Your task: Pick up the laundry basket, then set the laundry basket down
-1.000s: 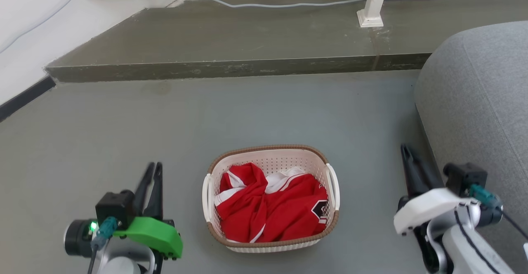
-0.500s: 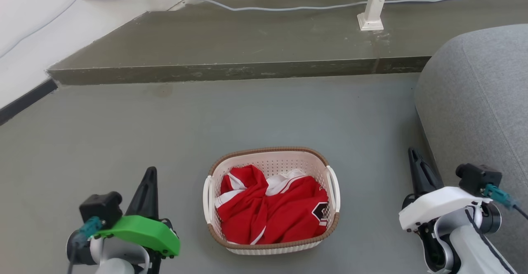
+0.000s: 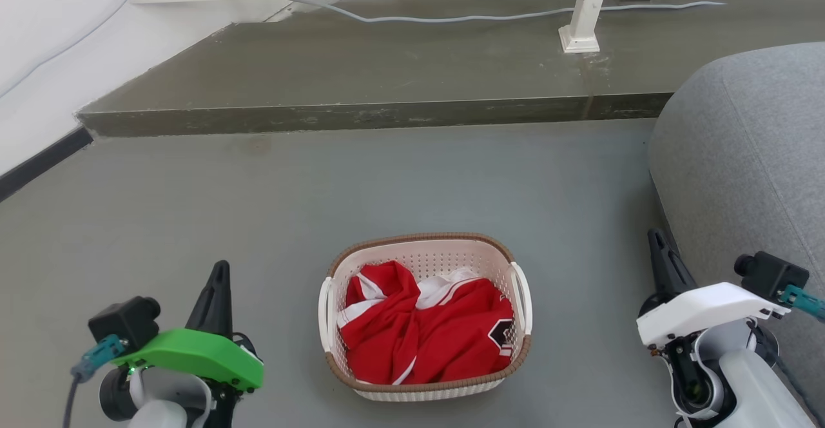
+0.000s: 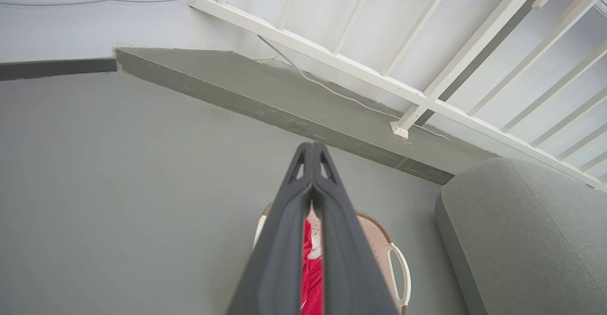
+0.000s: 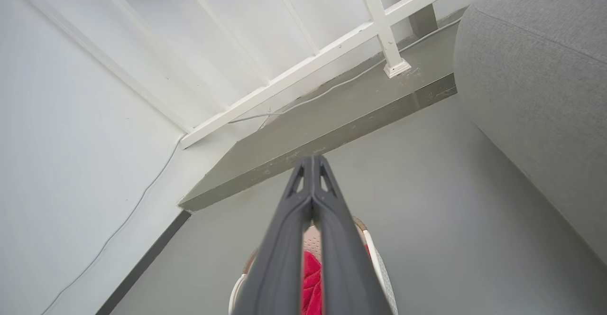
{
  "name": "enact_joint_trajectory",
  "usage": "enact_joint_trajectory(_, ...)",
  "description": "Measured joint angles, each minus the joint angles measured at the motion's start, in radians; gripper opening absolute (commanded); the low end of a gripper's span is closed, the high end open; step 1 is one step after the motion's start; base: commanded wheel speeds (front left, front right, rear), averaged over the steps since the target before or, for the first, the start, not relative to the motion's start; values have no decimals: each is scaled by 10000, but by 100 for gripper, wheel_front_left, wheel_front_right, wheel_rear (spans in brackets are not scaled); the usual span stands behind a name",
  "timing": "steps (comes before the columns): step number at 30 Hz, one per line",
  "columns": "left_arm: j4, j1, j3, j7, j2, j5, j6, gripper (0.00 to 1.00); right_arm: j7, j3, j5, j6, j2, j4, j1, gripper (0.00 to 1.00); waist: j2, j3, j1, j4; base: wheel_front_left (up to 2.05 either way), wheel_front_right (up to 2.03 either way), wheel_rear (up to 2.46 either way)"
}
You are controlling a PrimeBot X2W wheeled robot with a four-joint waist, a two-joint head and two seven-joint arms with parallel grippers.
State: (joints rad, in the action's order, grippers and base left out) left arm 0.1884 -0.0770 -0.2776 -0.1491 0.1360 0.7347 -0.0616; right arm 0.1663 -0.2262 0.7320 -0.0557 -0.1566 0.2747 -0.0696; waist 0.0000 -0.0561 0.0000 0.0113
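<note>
The laundry basket (image 3: 445,257), cream, perforated, brown-rimmed with white side handles, sits on the grey floor (image 3: 258,209) at 6 o'clock in the head view, holding a crumpled red-and-white garment (image 3: 419,334). A grey sofa (image 3: 741,157) stands at its 2 o'clock and a raised step (image 3: 361,73) at 12. The left claw (image 3: 221,267) at its 9 and the right claw (image 3: 657,238) at its 3 are both pinched together on nothing, apart from the basket.

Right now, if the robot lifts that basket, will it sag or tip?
Probably stiff: the basket is perforated plastic with a banded rim. Likely light for its size: it holds crumpled red cloth. Lifted by both handles it should stay level; by one, it would probably tip.
</note>
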Motion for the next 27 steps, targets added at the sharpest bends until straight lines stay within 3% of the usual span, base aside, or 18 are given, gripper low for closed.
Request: enact_joint_trajectory(27, 286, 1, 1158, 828, -211, 3400, 627, 0, -941, 1229, 3356, 665, 311, 0, -1, 0, 0, 200, 0, -42, 0, 0, 0)
